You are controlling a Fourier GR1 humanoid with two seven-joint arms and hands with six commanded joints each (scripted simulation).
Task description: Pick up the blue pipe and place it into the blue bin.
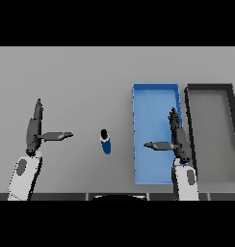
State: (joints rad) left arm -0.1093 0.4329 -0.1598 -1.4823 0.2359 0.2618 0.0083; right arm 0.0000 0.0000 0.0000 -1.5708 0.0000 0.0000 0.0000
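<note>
The grey counter lies broad and bare ahead of me, with open room across its far left and along part of the stretch between my two arms. Near the right side stand two containers side by side, almost touching: the blue bin, a long rectangle running away from me, and just beyond it to the right a dark grey bin of similar shape, whose right wall runs toward the edge of my view. I see nothing lying in either one; the blue bin's floor shows plain blue, the dark bin's floor plain grey.

My right hand hovers over the blue bin's right half, fingers straight and pointing away from me, thumb stuck out to the left across the bin's floor, holding nothing. My left hand is well over on the left of the counter, fingers likewise straight and pointing forward, thumb spread out to the right, empty too.

The blue pipe sits on the counter between my hands, a short blue piece with a dark end turned away from me. It lies just left of the blue bin's left wall, apart from it, a little nearer my left hand's thumb than my right, touching neither.
</note>
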